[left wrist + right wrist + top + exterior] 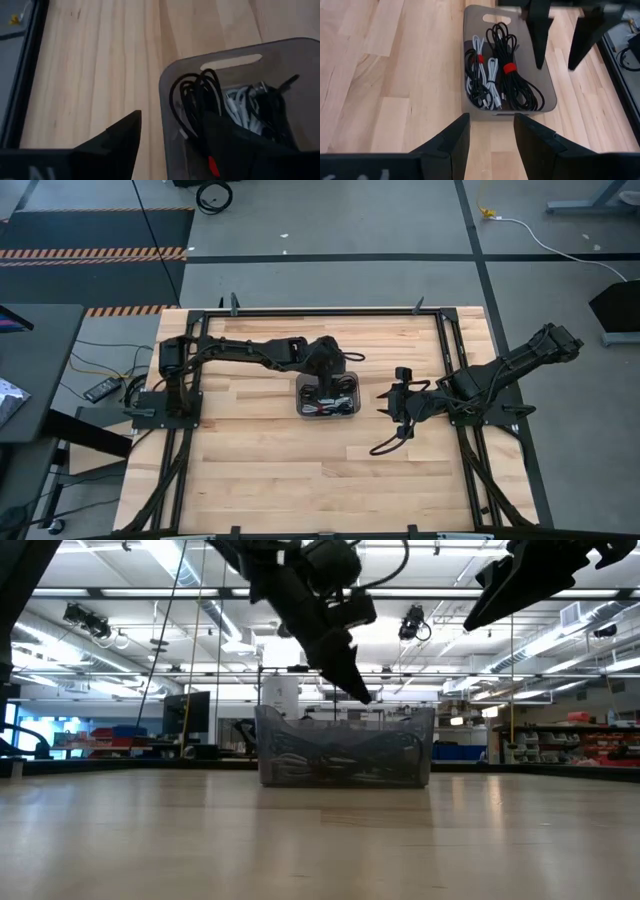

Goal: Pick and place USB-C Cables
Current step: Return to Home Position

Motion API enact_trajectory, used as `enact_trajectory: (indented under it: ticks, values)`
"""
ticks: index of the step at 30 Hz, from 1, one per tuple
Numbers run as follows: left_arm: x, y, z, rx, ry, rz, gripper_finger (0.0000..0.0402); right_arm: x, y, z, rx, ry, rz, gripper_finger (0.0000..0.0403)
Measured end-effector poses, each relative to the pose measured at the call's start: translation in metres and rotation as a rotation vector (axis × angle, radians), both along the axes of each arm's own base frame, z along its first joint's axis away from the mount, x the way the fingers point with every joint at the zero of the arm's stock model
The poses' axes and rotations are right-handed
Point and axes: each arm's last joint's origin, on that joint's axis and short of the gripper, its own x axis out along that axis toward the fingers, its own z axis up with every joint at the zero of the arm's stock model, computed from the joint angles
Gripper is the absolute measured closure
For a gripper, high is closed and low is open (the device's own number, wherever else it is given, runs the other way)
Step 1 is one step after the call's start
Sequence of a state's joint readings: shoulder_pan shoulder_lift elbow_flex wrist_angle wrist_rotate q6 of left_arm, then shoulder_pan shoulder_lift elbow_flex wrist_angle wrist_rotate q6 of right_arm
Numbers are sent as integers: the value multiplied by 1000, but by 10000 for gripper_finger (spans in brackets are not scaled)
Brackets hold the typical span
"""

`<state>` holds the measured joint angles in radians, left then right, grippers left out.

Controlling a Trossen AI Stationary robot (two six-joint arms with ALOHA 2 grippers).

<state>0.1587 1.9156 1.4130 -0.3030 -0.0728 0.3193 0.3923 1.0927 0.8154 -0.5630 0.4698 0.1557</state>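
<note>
Left claw (328,391) apart above tray (547,85) rim, right claw (491,124) apart nearby, cables (508,76) inside

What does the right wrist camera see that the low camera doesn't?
Only the right wrist view, looking past the open right claw, peeks down into the grey tray. There you can tell the black cables with a red band from the white cables, and see the handle slot. Only the low view shows the ceiling lights and shelves far behind, and the tray from the side. Both show the tray holding cables and the open left claw hanging above it.
</note>
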Motion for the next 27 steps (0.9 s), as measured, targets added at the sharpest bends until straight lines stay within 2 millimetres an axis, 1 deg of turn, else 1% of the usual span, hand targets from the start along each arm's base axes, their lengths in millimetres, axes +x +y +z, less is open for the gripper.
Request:
enact_trajectory:
  ticks: [3, 6, 8, 12, 13, 17, 19, 23, 25, 27]
  values:
    - [2, -5, 15, 4, 42, 31, 182, -1, 0, -1, 7, 11, -11, 244]
    - [1, -10, 29, -28, 78, 99, 188, -1, 0, -1, 13, 10, -16, 244]
    - [-1, -14, 34, -66, 109, 140, 193, -1, 0, -1, 14, 9, -15, 244]
    - [-2, -24, 39, -124, 92, 167, 207, -2, 3, -1, 16, 7, -10, 244]
    - [-1, -27, 41, -127, 70, 164, 211, -3, 3, -1, 20, 6, -12, 244]
    - [-4, -35, 61, -149, -49, 162, 229, -4, 4, -2, 27, 16, -20, 244]
    - [-7, -37, 71, -159, -86, 166, 236, -5, 4, -2, 28, 24, -25, 244]
    - [-20, -42, 97, -159, -165, 153, 246, -6, 4, -3, 28, 35, -29, 244]
    - [-24, -44, 102, -153, -217, 137, 250, -6, 5, -3, 31, 35, -30, 244]
    - [-28, -45, 96, -153, -306, 126, 253, -6, 6, -3, 34, 27, -26, 244]
